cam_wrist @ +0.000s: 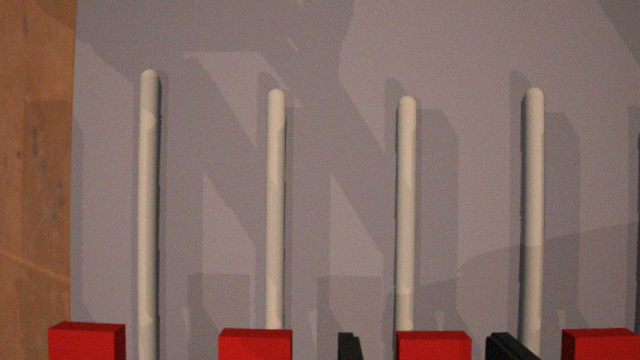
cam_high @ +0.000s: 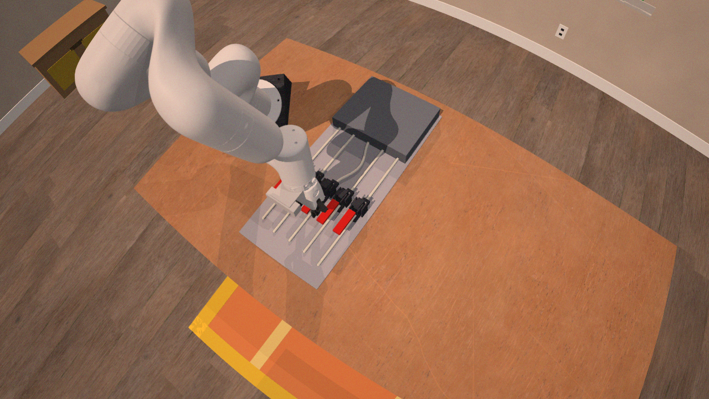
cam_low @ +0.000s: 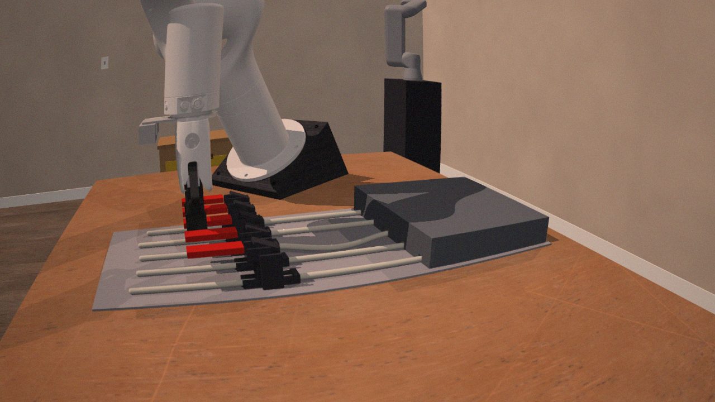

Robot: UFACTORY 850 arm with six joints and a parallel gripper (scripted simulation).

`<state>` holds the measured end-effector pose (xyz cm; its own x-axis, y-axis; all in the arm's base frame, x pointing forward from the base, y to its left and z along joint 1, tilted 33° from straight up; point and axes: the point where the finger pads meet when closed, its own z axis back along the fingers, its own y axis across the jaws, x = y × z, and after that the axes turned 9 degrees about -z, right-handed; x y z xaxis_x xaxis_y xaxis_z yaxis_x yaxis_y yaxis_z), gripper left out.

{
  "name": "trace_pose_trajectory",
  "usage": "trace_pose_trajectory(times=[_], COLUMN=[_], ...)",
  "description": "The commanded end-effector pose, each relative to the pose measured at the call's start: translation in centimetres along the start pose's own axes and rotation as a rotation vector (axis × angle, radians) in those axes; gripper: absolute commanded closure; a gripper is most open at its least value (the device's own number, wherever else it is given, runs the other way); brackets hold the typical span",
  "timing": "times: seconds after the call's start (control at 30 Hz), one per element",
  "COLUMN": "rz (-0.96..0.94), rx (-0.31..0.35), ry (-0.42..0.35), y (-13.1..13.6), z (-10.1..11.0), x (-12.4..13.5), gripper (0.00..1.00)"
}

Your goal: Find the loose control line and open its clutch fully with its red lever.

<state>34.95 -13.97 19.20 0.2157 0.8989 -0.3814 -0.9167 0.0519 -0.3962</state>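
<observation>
No writing or brand mark can be read anywhere. The gripper (cam_low: 192, 200) reaches down among the red levers (cam_low: 215, 248), its fingers partly apart, one on each side of the third lever (cam_wrist: 433, 345), gripping nothing. Five pale lines (cam_low: 344, 267) run from the black clutches (cam_low: 272, 270) into the grey console (cam_low: 449, 217). The middle line (cam_low: 329, 244) sags in a curve; the others lie straight on the grey mat (cam_low: 119, 290).
</observation>
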Motion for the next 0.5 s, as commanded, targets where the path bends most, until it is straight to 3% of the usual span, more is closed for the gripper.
trace_pose_trajectory(times=[0.0,0.1,0.13,0.47], rz=[-0.001,-0.001,-0.001,-0.001], rx=[-0.003,-0.003,-0.003,-0.003], ry=[0.0,0.0,0.0,0.0], y=[-0.05,-0.05,-0.05,-0.05], z=[-0.14,-0.14,-0.14,-0.14], x=[-0.01,-0.01,-0.01,-0.01], gripper=[0.48,0.48,1.0,1.0])
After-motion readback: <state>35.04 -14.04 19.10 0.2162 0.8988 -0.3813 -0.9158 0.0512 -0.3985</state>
